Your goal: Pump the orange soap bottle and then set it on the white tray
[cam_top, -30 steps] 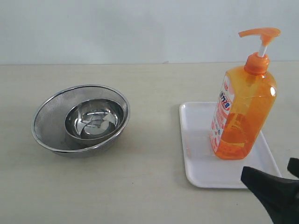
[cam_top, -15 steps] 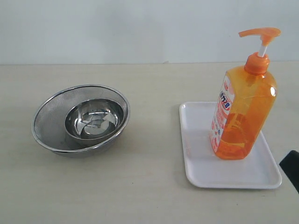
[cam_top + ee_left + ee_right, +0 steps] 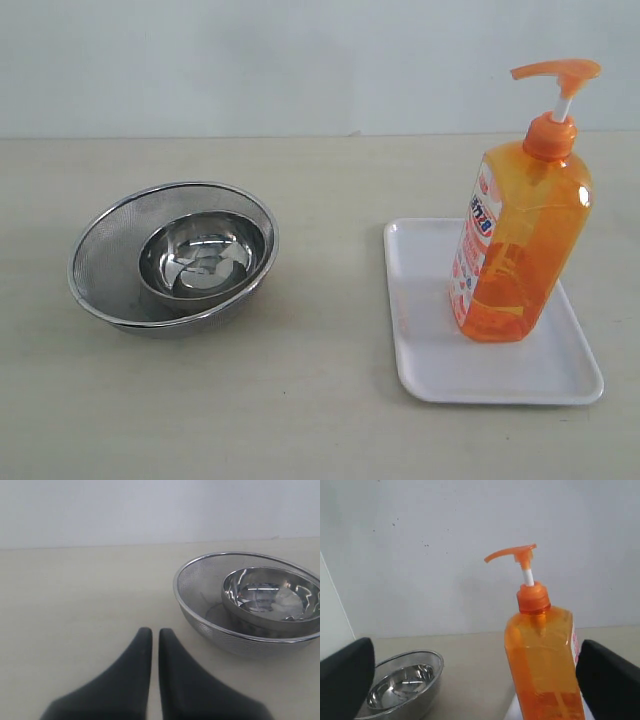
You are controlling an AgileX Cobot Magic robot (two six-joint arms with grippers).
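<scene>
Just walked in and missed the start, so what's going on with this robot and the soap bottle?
Nothing is being handled right now. The orange soap bottle stands upright on the white tray, untouched. The right gripper is open, its fingers wide apart and clear of the bottle. The left gripper is shut, empty, near the mesh strainer holding a steel bowl.

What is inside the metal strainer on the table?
A smaller steel bowl sits upright inside the strainer. The bowl seems empty, with only reflections showing. The strainer's bottom under the bowl is covered and cannot be seen.
</scene>
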